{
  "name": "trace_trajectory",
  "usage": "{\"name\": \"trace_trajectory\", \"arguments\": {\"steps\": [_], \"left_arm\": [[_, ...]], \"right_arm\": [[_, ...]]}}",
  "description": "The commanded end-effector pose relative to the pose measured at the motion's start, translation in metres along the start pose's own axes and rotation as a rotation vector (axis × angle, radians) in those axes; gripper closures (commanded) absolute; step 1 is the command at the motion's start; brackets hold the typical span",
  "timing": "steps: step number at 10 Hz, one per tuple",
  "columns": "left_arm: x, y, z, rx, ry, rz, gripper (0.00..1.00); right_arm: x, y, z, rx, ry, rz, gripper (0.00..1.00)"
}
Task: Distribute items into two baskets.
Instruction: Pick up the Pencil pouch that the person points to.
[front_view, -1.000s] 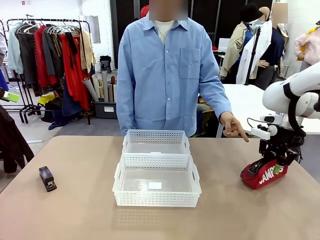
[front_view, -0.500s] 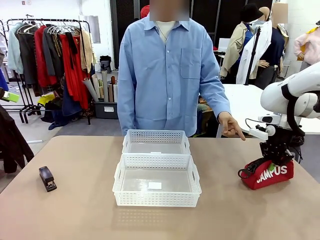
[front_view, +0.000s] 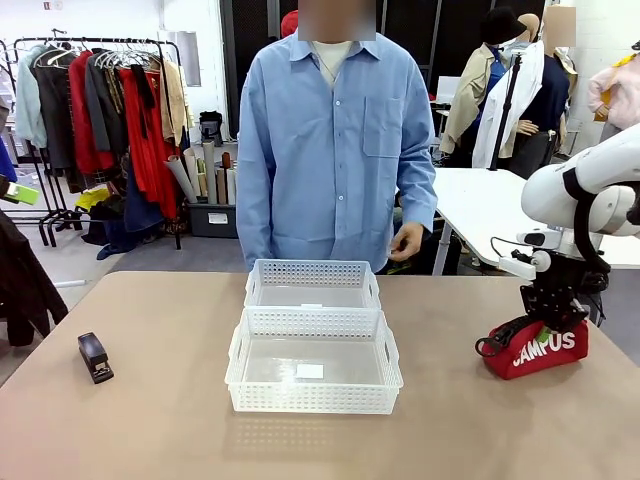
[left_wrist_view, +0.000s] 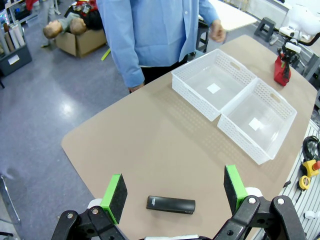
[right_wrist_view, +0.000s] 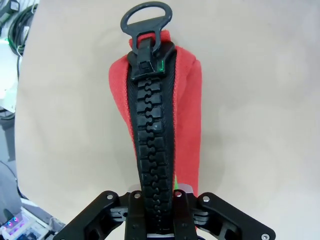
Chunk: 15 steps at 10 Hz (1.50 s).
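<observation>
The red pouch with white "CAMPUS" lettering is at the table's right side. My right gripper is shut on its top. In the right wrist view the black zipper runs up from between the closed fingers of the right gripper. The small black stapler lies at the left of the table. My left gripper hangs open above the stapler without touching it. Two white baskets stand in the middle, the larger basket in front of the smaller basket.
The person in a blue shirt stands at the far side, with one hand held near the body behind the baskets. In the left wrist view the two baskets lie beyond the stapler. Bare tabletop separates the baskets from each item.
My right gripper has shut on the pouch, which has turned a little, its lettering still sloping up to the right. The person's pointing hand has drawn back from near the pouch to the body.
</observation>
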<state>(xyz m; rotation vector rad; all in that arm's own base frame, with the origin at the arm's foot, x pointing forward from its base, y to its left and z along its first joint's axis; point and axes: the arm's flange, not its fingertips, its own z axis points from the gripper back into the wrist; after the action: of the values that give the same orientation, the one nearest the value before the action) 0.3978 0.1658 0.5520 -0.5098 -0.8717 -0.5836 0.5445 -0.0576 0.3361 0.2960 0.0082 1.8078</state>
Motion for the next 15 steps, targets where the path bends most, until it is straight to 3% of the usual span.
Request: {"name": "trace_trajectory", "arguments": {"steps": [1,5,6,9,12,14,15], "left_arm": [[0.0,0.0,0.0,-0.011,-0.019,-0.004,0.0],[0.0,0.0,0.0,-0.011,-0.019,-0.004,0.0],[0.0,0.0,0.0,-0.011,-0.019,-0.004,0.0],[0.0,0.0,0.0,-0.011,-0.019,-0.004,0.0],[0.0,0.0,0.0,-0.011,-0.019,-0.004,0.0],[0.0,0.0,0.0,-0.011,-0.019,-0.004,0.0],[0.0,0.0,0.0,-0.011,-0.019,-0.004,0.0]], "right_arm": [[0.001,-0.007,0.02,0.026,-0.054,-0.066,1.0],[0.021,-0.009,0.114,-0.044,-0.164,-0.24,1.0],[0.035,-0.004,0.14,-0.09,-0.148,-0.26,1.0],[0.076,0.023,0.213,-0.177,-0.139,-0.218,1.0],[0.097,0.045,0.242,-0.175,-0.103,-0.215,1.0],[0.097,0.044,0.241,-0.065,-0.116,-0.209,1.0],[0.098,0.047,0.244,-0.178,-0.113,-0.185,1.0]]}}
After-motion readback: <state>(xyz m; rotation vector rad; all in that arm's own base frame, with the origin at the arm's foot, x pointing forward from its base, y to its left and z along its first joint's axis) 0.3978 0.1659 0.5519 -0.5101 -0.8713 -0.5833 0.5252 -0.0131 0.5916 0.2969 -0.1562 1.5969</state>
